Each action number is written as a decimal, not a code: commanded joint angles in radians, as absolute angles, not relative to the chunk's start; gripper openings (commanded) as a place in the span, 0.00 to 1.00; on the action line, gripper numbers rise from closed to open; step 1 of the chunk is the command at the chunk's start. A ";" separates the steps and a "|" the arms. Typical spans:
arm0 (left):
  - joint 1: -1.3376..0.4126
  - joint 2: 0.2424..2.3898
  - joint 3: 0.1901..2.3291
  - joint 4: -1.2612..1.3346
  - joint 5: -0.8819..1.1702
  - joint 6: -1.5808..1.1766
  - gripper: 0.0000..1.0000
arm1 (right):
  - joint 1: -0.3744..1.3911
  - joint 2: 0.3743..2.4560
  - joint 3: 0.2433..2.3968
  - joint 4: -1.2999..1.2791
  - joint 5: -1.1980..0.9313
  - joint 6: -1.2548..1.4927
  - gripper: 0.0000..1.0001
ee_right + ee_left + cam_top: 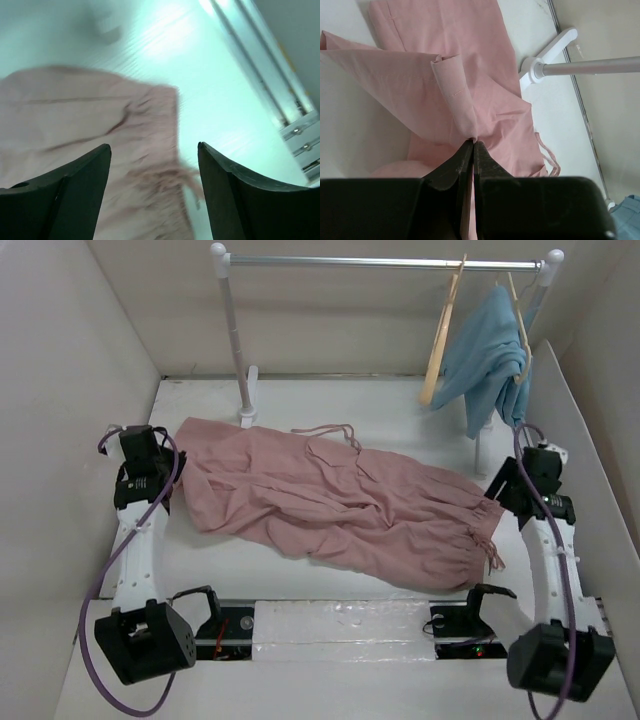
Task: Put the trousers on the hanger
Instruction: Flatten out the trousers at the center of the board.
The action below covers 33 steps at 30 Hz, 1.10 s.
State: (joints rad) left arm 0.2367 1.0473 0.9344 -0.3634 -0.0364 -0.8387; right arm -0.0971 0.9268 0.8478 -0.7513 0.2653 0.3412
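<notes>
Early days: trousers (340, 505) lifted only at the left end, hanger (440, 350) up on the rail (380, 261).
Our left gripper (472, 145) is pinched on the fabric edge, and our right gripper (155, 155) gapes over the other end. Lifting has begun; draping is all left to do.

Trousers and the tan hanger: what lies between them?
Only a bare stretch of white table separates the trousers from the hanger, which hangs on the rail; the top external view shows it.
</notes>
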 commanded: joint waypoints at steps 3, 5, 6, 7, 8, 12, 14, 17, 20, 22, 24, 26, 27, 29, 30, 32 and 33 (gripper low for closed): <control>0.235 1.058 0.982 -0.347 -0.046 -0.822 0.00 | -0.413 1.112 0.798 -0.476 -0.034 -0.025 0.81; 0.235 1.063 0.982 -0.345 -0.049 -0.821 0.00 | -0.448 1.196 0.813 -0.404 -0.079 -0.113 0.87; 0.235 1.066 0.982 -0.344 -0.049 -0.819 0.00 | -0.457 1.283 0.824 -0.402 -0.125 -0.133 0.89; 0.235 1.066 0.983 -0.345 -0.052 -0.818 0.00 | -0.468 1.325 0.839 -0.403 -0.152 -0.173 0.90; 0.235 1.068 0.982 -0.341 -0.055 -0.818 0.00 | -0.468 1.362 0.859 -0.397 -0.167 -0.190 0.91; 0.235 1.074 0.968 -0.333 -0.061 -0.813 0.00 | -0.477 1.424 0.836 -0.353 -0.198 -0.190 0.88; 0.235 1.071 0.965 -0.330 -0.069 -0.811 0.00 | -0.492 1.431 0.812 -0.307 -0.255 -0.170 0.83; 0.253 1.071 0.956 -0.322 -0.063 -0.813 0.00 | -0.502 1.465 0.802 -0.276 -0.282 -0.169 0.59; 0.262 1.069 0.953 -0.319 -0.064 -0.813 0.00 | -0.502 1.471 0.805 -0.259 -0.279 -0.183 0.20; 0.262 1.069 0.956 -0.325 -0.071 -0.808 0.00 | -0.502 1.421 0.790 -0.223 -0.265 -0.175 0.09; 0.272 1.074 0.963 -0.330 -0.083 -0.804 0.00 | -0.502 1.305 0.779 -0.177 -0.276 -0.164 0.08; 0.272 1.077 0.969 -0.337 -0.100 -0.801 0.00 | -0.502 1.263 0.801 -0.118 -0.287 -0.149 0.09; 0.281 1.078 0.973 -0.339 -0.103 -0.801 0.00 | -0.502 1.270 0.825 -0.117 -0.301 -0.149 0.09; 0.281 1.078 0.977 -0.345 -0.121 -0.801 0.00 | -0.502 1.314 0.917 -0.140 -0.327 -0.179 0.08; 0.281 1.080 0.982 -0.348 -0.127 -0.798 0.00 | -0.502 1.380 0.948 -0.147 -0.346 -0.189 0.08; 0.281 1.080 0.985 -0.359 -0.146 -0.795 0.00 | -0.492 1.451 1.026 -0.140 -0.382 -0.205 0.08; 0.281 1.078 0.988 -0.360 -0.152 -0.792 0.00 | -0.492 1.488 1.052 -0.138 -0.388 -0.209 0.08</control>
State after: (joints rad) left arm 0.2729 1.0824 0.9382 -0.3599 -0.1081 -0.8124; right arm -0.4911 1.4120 0.9653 -0.2203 -0.3309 -0.1768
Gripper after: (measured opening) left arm 0.003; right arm 0.112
